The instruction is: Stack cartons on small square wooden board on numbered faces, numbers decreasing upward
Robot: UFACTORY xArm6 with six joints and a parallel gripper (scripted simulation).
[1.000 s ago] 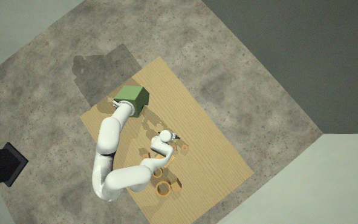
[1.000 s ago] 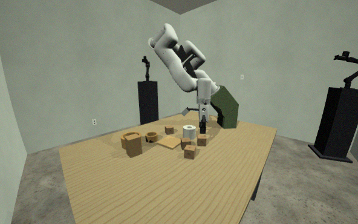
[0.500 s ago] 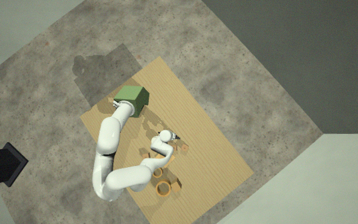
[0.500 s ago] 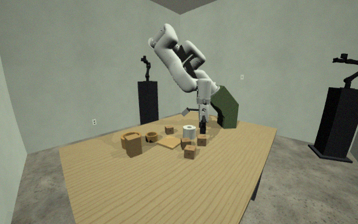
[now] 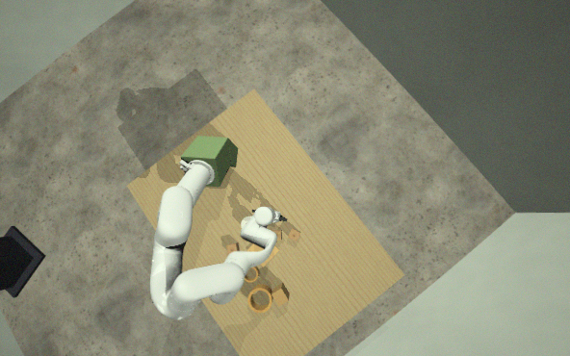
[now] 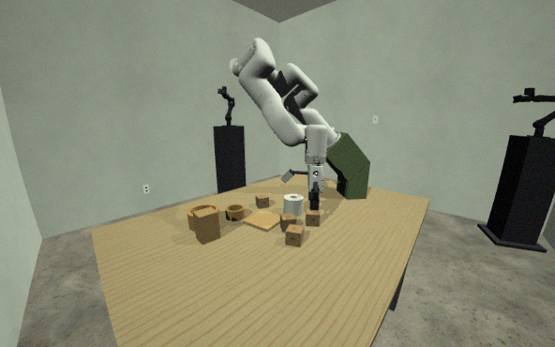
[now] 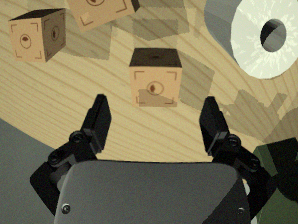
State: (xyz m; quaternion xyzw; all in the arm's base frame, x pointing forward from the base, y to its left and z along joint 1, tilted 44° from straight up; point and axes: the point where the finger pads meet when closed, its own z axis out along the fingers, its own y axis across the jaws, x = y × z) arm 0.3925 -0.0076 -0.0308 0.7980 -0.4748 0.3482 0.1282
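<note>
Four small cube cartons stand on the table. One carton [image 6: 312, 218] [image 7: 156, 76] lies right below my gripper [image 6: 313, 204] [image 7: 154, 107], which is open and empty, with a finger on either side above it. The fourth carton [image 6: 262, 201] stands behind the small square wooden board [image 6: 262, 219] [image 5: 270, 256], which is bare.
A white paper roll [image 6: 293, 203] [image 7: 256, 30] stands close to the left of the gripper. Two wooden rings [image 6: 203, 212] [image 6: 234, 211] and a taller brown box [image 6: 206, 225] stand left of the board. The green arm base [image 6: 352, 169] [image 5: 212, 151] is behind.
</note>
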